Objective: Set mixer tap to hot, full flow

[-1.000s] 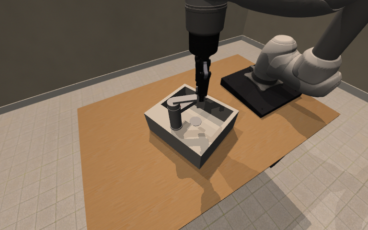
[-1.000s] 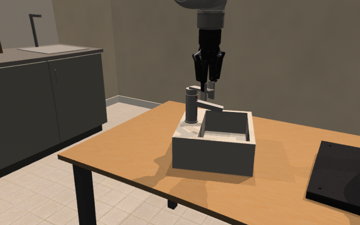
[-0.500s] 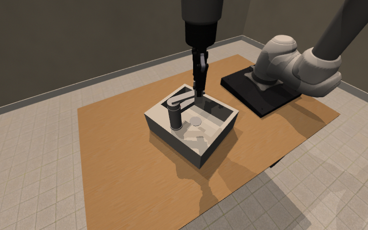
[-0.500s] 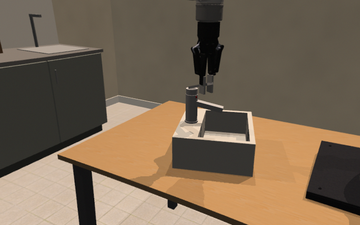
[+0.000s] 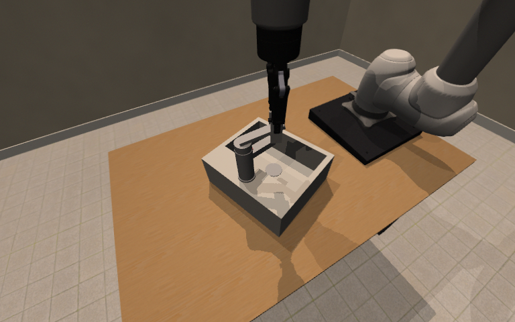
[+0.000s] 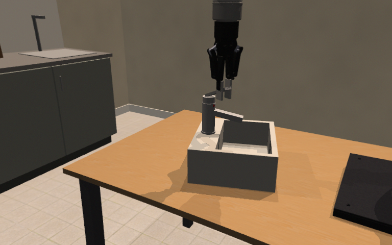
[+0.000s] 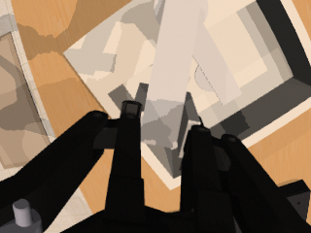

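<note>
A grey mixer tap (image 5: 244, 161) stands midway along one side of a grey sink block (image 5: 267, 172) on the wooden table. A red dot (image 6: 214, 106) shows on the tap's upper body. Its pale lever (image 5: 255, 137) runs from the tap top toward the far side, and its spout (image 6: 228, 115) reaches over the basin. My gripper (image 5: 276, 128) comes straight down from above and is shut on the free end of the lever, as the exterior view (image 6: 223, 93) and the wrist view (image 7: 162, 116) also show. The lever (image 6: 211, 93) lies nearly level, slightly raised at its free end.
The robot's black base plate (image 5: 361, 125) sits on the table to the right of the sink block. A dark kitchen counter (image 6: 43, 95) with its own tap stands off to the left, away from the table. A wall runs behind the table.
</note>
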You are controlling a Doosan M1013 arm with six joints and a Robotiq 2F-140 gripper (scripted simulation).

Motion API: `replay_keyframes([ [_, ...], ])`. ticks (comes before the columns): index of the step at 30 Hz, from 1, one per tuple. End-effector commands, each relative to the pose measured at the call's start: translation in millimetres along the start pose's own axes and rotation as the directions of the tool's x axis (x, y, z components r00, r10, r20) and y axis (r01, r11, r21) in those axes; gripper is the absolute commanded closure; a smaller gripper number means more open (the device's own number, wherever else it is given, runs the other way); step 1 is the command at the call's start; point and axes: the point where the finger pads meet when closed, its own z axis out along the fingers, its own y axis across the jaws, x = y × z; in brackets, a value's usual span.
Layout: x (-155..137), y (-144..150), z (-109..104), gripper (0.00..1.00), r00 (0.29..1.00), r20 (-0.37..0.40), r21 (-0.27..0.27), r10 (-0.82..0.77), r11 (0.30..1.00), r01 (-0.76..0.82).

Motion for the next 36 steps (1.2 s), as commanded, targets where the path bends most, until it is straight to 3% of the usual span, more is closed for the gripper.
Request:
replay_keyframes([
  [1, 0.2, 0.0, -0.3, 1.00, 1.000, -0.001, 0.000, 0.000, 1.000, 0.000],
  [28, 0.2, 0.0, -0.3, 1.00, 1.000, -0.001, 0.000, 0.000, 1.000, 0.000],
  [29, 0.2, 0.0, -0.3, 0.61, 1.000, -0.001, 0.000, 0.000, 1.000, 0.000],
  [36, 0.2, 0.0, -0.3, 0.61, 1.000, -0.001, 0.000, 0.000, 1.000, 0.000],
])
